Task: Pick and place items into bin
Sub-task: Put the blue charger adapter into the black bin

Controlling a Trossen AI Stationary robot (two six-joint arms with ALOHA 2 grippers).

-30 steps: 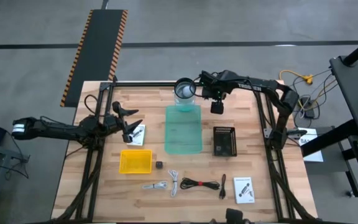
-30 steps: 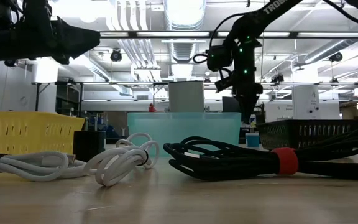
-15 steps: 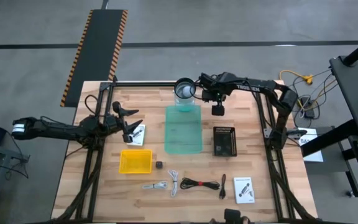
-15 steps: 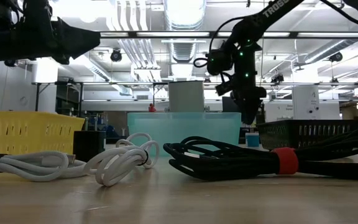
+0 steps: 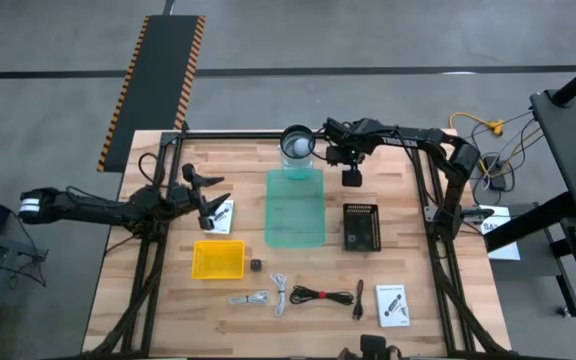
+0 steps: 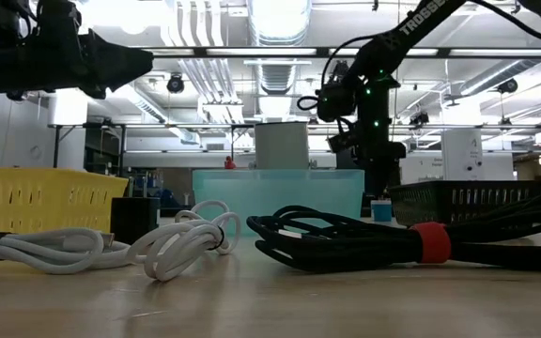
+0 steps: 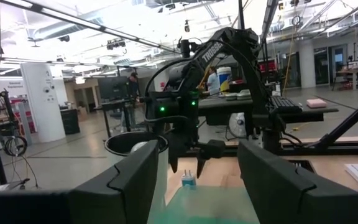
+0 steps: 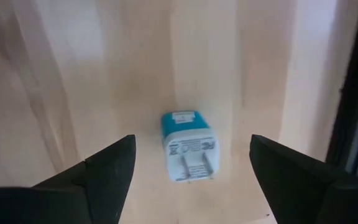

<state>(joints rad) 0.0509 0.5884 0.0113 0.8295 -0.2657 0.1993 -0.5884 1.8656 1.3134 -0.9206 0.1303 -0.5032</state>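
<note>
Wooden tabletop (image 5: 408, 250) carries bins beneath bright ceiling ducts (image 6: 275, 23)

1. My right gripper (image 8: 188, 165) points straight down near the table's far edge, fingers (image 8: 107, 174) spread wide and holding nothing.
2. My left gripper (image 5: 211, 205) hovers over the table's left side, fingers parted, empty.

— Grey concrete floor (image 5: 388, 35) all round, with a black mat (image 5: 158, 85) edged in hazard stripes.

— And overhead, white ducts (image 6: 275, 28) and bright ceiling lights; a white pillar (image 7: 40, 99) farther back.
</note>
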